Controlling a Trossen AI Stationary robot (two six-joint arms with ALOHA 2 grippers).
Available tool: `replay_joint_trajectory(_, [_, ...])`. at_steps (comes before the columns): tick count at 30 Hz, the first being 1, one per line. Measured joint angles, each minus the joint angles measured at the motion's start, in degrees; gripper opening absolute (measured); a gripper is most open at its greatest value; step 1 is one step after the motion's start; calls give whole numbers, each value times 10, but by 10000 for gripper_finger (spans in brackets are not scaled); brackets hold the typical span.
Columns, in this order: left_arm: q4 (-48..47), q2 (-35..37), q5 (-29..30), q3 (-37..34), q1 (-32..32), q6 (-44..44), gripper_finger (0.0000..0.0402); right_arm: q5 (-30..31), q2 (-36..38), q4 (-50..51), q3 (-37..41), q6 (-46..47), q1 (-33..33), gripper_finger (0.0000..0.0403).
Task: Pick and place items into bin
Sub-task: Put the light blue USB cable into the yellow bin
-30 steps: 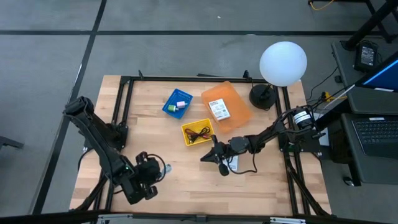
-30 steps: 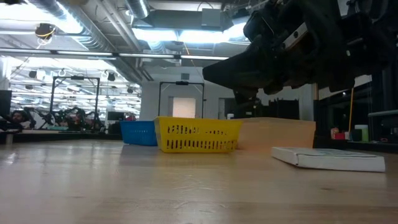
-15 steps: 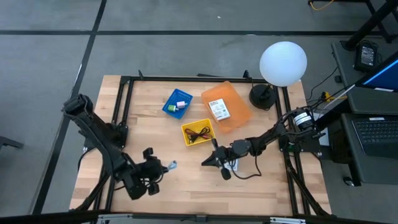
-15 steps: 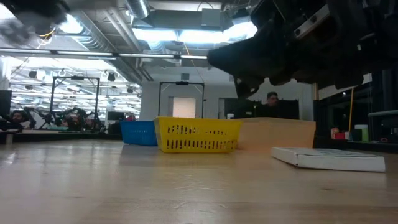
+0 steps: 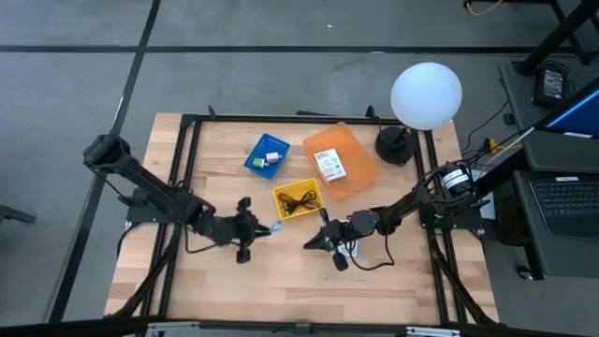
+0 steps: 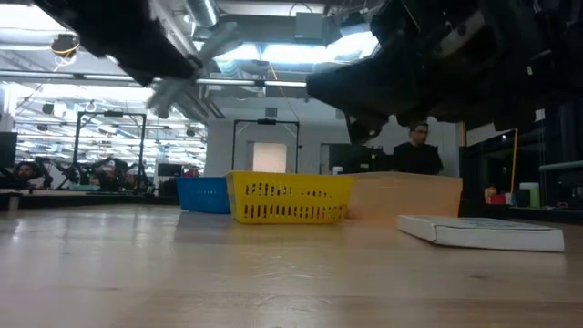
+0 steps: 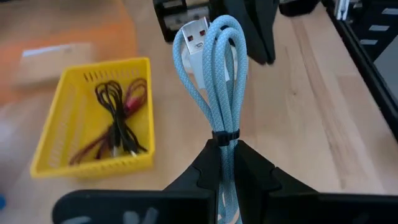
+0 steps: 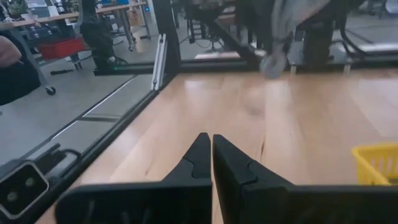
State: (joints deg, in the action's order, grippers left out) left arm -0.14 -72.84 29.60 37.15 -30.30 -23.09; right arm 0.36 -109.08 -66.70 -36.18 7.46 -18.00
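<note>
Fingers of left gripper [image 7: 225,163] clamp one light-blue cable [image 7: 214,74] — arm stretched toward yellow bin [image 5: 298,199]; right gripper [image 8: 212,155] closed, empty — three bins.

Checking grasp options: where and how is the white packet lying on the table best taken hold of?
The white packet lies flat on the table, apart from the baskets. Probably best to come straight down and pinch across its short sides; it looks too thin to catch from the side. The right hand hovers nearest.

pale braided cable [image 7: 219,81] with metal plug, slotted plastic yellow basket [image 7: 59,127], smooth matt wooden table [image 7: 311,118].
</note>
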Motion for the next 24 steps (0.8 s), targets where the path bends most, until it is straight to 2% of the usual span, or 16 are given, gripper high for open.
replay_joint_trajectory(4, [51, 8, -56, -25, 55, 52, 20, 0, 0, 0, 18, 18, 0, 0])
replay_joint_trajectory(9, [61, 8, -129, -27, 137, 74, 20, 7, 0, -21, 39, 29, 0, 0])
replay_joint_trajectory(16, [63, 2, -239, -27, 250, 43, 20, 52, 0, -33, 56, 27, -1, 0])
replay_joint_trajectory(20, [41, 2, -263, -14, 283, 39, 20, 52, 0, -33, 56, 6, 3, 0])
replay_joint_trajectory(24, [-32, -9, -263, 41, 296, 44, 20, 52, 0, -40, 56, -9, 16, 0])
